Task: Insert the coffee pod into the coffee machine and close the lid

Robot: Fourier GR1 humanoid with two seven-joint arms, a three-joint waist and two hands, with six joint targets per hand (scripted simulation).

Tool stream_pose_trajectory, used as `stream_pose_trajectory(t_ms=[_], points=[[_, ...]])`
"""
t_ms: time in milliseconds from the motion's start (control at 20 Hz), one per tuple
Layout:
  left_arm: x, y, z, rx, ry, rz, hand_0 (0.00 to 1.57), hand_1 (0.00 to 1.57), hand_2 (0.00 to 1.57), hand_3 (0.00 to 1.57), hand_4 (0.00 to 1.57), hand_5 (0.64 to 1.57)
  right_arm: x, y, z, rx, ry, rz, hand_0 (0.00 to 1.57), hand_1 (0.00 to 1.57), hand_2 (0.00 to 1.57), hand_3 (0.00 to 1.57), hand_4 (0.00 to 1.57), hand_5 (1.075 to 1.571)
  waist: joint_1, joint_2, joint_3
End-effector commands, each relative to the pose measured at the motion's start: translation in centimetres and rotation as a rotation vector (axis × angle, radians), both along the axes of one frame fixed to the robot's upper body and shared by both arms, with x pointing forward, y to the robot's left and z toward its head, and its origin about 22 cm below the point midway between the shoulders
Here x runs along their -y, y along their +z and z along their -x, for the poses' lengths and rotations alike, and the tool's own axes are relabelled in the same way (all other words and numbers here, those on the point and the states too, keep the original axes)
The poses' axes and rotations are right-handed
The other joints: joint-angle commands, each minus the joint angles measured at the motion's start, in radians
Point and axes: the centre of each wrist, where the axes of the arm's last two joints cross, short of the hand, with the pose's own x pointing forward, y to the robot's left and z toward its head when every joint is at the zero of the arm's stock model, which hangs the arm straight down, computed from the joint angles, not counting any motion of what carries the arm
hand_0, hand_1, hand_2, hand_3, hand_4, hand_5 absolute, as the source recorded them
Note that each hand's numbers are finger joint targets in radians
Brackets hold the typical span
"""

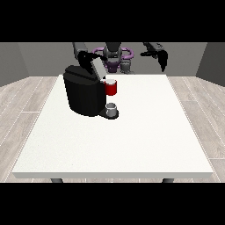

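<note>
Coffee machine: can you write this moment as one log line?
coffee machine: lid up | red thing at the machine | grey thing below | both hands raised

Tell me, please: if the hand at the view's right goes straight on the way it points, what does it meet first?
The hand at the view's right hangs with its fingers pointing down. Going straight down, it would probably meet the table near its far right corner first. Nothing else shows in that line, though depth is unclear.
</note>
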Motion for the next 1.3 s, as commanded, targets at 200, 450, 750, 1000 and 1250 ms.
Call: stream_pose_trajectory(t_ms=[200, 450, 750, 1000, 1250], points=[[-1.2, -0.7, 1.2, -0.003, -0.027, -0.015, 0.00, 0.00, 0.00, 0.00, 0.14, 1.571, -1.2, -0.2, -0.8, -0.049, -0.004, 0.036, 0.00, 0.00, 0.00, 0.00, 0.18, 1.571, 0.052, -0.003, 0.0035], [-0.9, -1.7, -0.2, -0.003, 0.025, -0.015, 0.00, 0.00, 0.00, 0.00, 0.16, 1.571, -5.6, 5.0, -1.9, 0.016, 0.096, 0.080, 0.00, 0.00, 0.00, 0.00, 0.00, 1.571, 0.001, 0.019, 0.0030], [-1.0, -1.7, -0.1, 0.006, 0.023, 0.008, 0.00, 0.00, 0.00, 0.00, 0.00, 1.571, -6.0, 4.0, -1.9, 0.049, 0.092, 0.138, 0.00, 0.00, 0.00, 0.00, 0.12, 1.571, 0.003, 0.013, 0.0033], [0.5, 2.2, -0.7, 0.054, -0.046, -0.001, 0.00, 0.00, 0.00, 0.00, 0.18, 1.571, -4.1, 2.9, -2.7, 0.043, 0.057, 0.120, 0.00, 0.00, 0.00, 0.00, 0.07, 1.571, 0.054, 0.003, 0.0036], [2.7, -1.0, 1.2, 0.054, -0.041, 0.033, 0.00, 0.00, 0.00, 0.00, 0.21, 1.571, -6.6, 1.7, -1.4, 0.079, 0.160, 0.039, 0.00, 0.00, 0.00, 0.00, 0.13, 1.571, 0.025, -0.043, 0.0036]])
